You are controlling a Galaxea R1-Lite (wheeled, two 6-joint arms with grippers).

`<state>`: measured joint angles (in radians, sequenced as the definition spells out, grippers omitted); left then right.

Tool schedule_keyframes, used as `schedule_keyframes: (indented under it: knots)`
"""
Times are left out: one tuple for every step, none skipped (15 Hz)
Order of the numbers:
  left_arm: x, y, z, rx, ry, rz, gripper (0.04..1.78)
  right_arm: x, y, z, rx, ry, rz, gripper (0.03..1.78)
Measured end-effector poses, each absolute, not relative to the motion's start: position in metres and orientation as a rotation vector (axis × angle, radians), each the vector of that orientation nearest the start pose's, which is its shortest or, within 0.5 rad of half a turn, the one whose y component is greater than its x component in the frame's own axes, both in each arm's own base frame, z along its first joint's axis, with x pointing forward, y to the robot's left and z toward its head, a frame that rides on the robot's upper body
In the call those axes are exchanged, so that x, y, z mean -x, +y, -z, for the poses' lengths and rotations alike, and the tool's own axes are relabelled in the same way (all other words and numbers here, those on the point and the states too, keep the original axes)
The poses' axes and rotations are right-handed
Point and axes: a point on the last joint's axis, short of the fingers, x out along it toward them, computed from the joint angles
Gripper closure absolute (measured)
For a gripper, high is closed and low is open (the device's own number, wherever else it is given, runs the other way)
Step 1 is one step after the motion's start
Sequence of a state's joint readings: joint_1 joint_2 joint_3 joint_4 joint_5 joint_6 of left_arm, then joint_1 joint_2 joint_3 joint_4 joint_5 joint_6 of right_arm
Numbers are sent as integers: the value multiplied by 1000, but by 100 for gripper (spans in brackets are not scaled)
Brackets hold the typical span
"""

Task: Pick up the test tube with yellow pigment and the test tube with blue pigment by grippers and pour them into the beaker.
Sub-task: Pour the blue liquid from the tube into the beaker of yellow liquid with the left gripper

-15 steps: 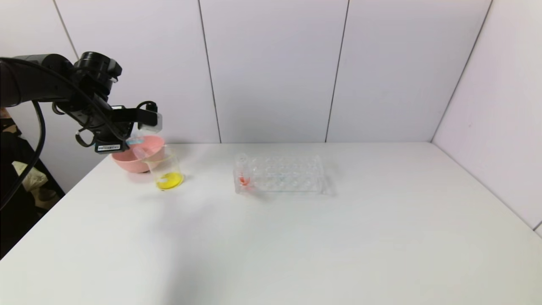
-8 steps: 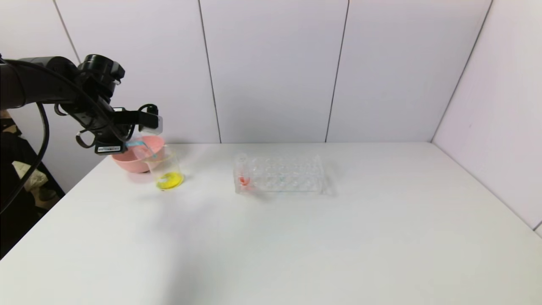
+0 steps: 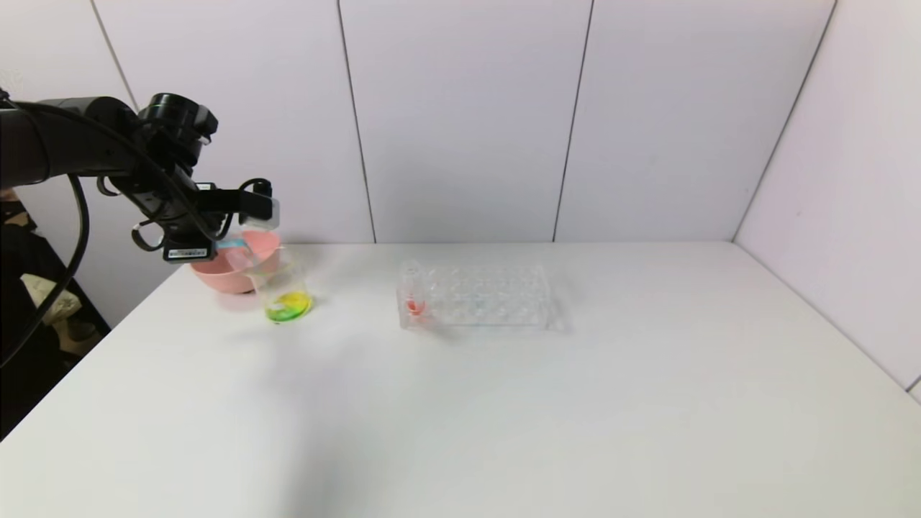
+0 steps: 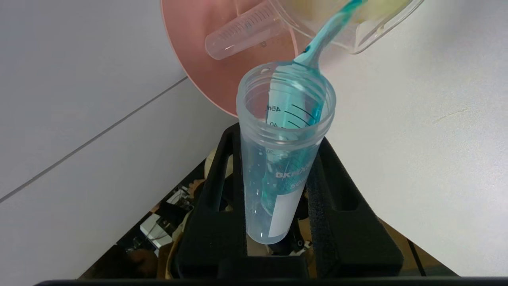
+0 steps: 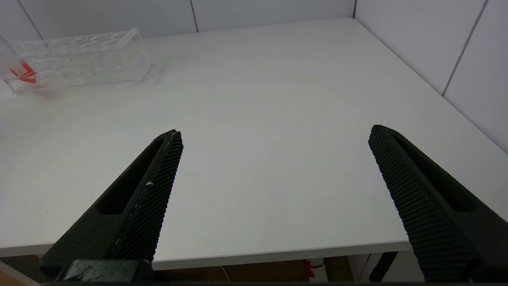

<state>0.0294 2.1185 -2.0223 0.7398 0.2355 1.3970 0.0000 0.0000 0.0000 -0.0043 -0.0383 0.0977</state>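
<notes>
My left gripper (image 3: 232,243) is shut on the test tube with blue pigment (image 4: 283,159) and holds it tipped, mouth down, at the beaker's rim. A blue stream (image 4: 327,35) runs from the tube's lip into the beaker (image 3: 284,291), which also shows in the left wrist view (image 4: 373,37). The liquid in the beaker's bottom is yellow turning green. No tube holding yellow liquid shows. My right gripper (image 5: 274,135) is open and empty above the table's near edge, out of the head view.
A pink bowl (image 3: 216,272) stands just behind the beaker, with an empty clear tube (image 4: 242,33) lying in it. A clear tube rack (image 3: 489,295) stands mid-table with a red-liquid tube (image 3: 414,295) at its left end.
My left gripper has tipped the blue tube further. Blue liquid now runs into the beaker, and its yellow liquid has turned partly green.
</notes>
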Motion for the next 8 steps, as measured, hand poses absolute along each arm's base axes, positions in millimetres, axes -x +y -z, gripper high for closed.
schedule_keyframes:
  knots:
    - [-405,17,-239,-1389,874,376,137,23,-1,-76,-98,-6,38,10]
    - [-405,17,-239,-1389,877,372,137,23,-1,-76,-98,-6,38,10]
    - [-405,17,-239,-1390,877,372,137,23,-1,-76,-98,-6,38,10]
    - [-405,16,-239,-1390,876,372,137,23,-1,-76,-98,-6,38,10]
    - [-406,16,-239,-1392,871,369,137,23,-1,-76,-98,-6,38,10]
    - [-406,15,-240,-1394,871,367,137,23,-1,-76,-98,-6,38,10]
    - [-406,15,-240,-1398,875,361,137,23,-1,-76,-98,-6,38,10]
    - [-406,14,-240,-1404,883,351,137,23,-1,-76,-98,-6,38,10]
